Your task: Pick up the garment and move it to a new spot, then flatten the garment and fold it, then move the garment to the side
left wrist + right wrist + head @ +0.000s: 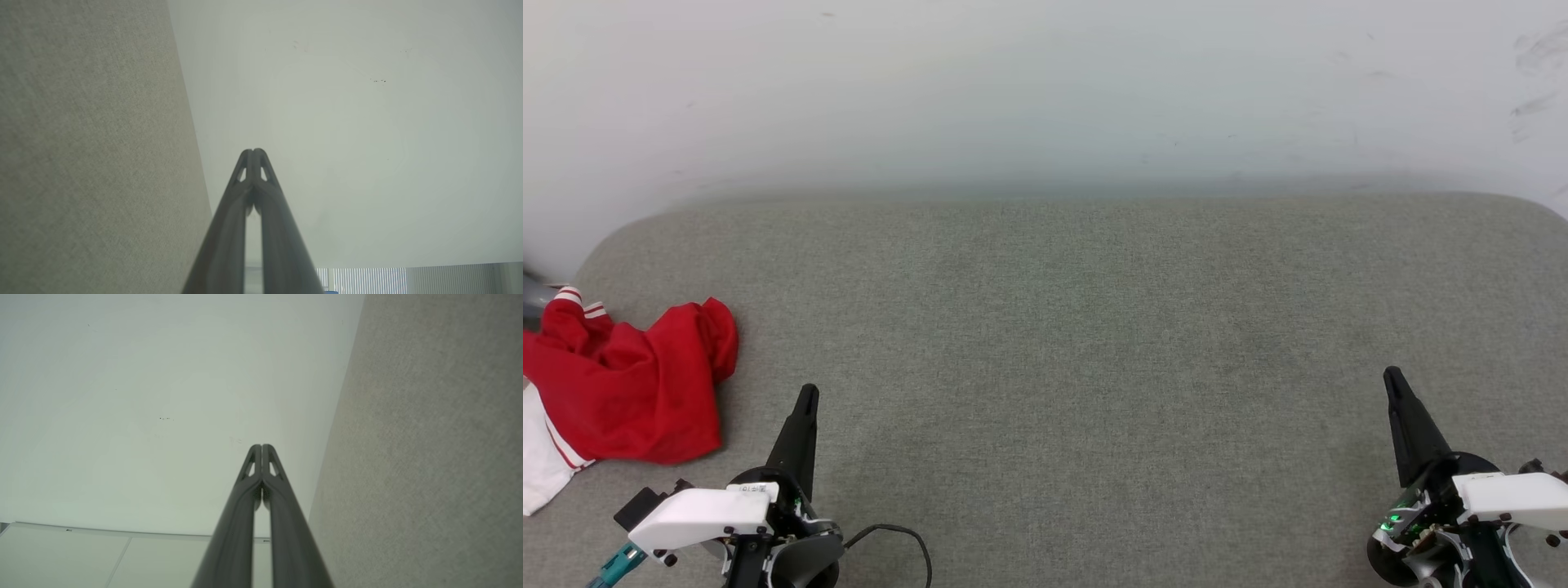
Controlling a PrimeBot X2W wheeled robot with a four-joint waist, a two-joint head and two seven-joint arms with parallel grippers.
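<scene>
The crumpled bright red T-shirt with white sleeves and red-and-white striped trim [629,384] lies bunched at the far left edge of the grey fabric-covered counter [1094,327], one white sleeve spilling toward the near edge. The left hand [806,396] sits just beside it to the right, apart from the cloth, its two long dark fingers pressed together and holding nothing. The right hand [1392,377] is well apart at the lower right, likewise closed tip to tip and empty. A thin black cable [907,535] loops beside the left wrist. A pale wall [1045,98] rises behind the counter.
</scene>
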